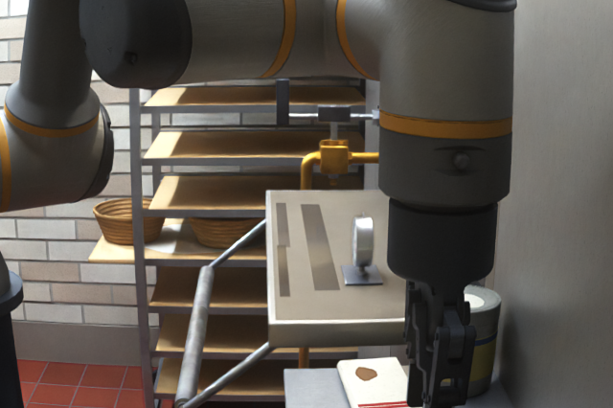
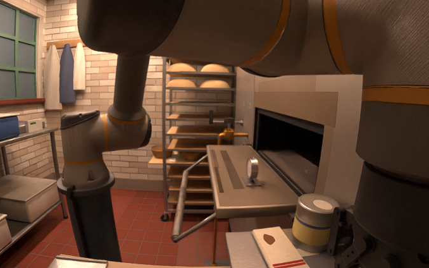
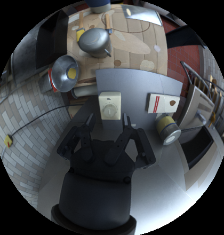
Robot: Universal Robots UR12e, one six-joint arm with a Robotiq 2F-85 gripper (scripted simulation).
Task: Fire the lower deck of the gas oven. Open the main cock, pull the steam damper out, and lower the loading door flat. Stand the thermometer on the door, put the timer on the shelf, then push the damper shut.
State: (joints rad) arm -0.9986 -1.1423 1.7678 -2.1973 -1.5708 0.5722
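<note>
The cream timer (image 3: 110, 109) is hidden by my arm from the side cameras; the wrist camera shows it lying on the grey shelf (image 3: 133, 88), dial up, just ahead of my open, empty gripper (image 3: 106, 120) (image 1: 435, 369). The loading door (image 1: 327, 265) (image 2: 243, 180) lies flat in front of the dark oven mouth (image 2: 289, 143). The round-faced thermometer (image 1: 364, 245) (image 2: 252, 170) stands upright on the door. Behind the door are the yellow gas cock (image 1: 334, 156) (image 2: 229, 135) and the damper rod (image 1: 332, 114).
A baker's rack (image 2: 197, 133) with loaves and baskets stands behind the door. On the shelf beside my gripper are a yellow-banded tin (image 1: 483, 339) (image 2: 313, 221) (image 3: 169, 129) and a white booklet (image 1: 379, 383) (image 2: 278, 248) (image 3: 162, 102). A pot (image 3: 96, 42) and scoop (image 3: 65, 73) sit on the wooden bench beyond.
</note>
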